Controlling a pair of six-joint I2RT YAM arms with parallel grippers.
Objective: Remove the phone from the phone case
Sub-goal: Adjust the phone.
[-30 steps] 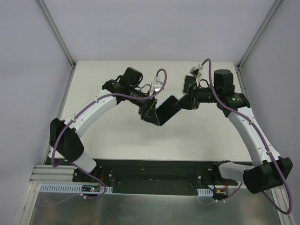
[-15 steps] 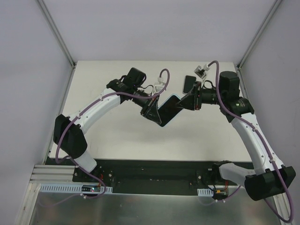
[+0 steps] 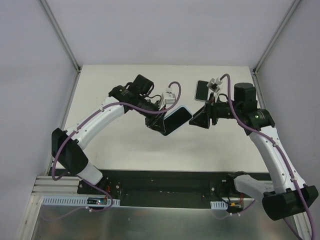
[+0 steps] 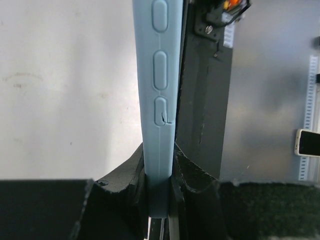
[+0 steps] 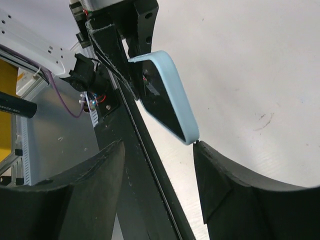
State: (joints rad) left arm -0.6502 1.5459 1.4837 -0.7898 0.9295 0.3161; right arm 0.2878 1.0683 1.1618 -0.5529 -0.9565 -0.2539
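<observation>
Gripping the phone case [image 3: 176, 119] by one end, the left claw [image 4: 160, 192] is clenched. Its two pads press the opposite faces of the pale blue shell, as the left wrist view shows edge-on. That view also shows three raised button bumps along the case's side, with a short dark nick beside the lowest one.

The case is held clear of the table [image 3: 125, 145] and tilted, near the middle of the work area between the two arms. Its free end points toward the right arm.

The right claw [image 5: 157, 150] is released. Its fingers stand well apart and nothing is caught between them. In the right wrist view the lower corner of the case sits just at the tip of one finger [image 5: 215, 175]; contact there cannot be confirmed. The other finger is clear of the case.

The inner face of the case appears dark inside its blue rim. From these angles it cannot be settled whether that is bare lining or a screen.

A dark flat slab with a pale edge, apparently the phone [image 3: 201, 90], lies flat on the table toward the far side. It is just behind the right wrist, apart from the case and untouched by either claw.
</observation>
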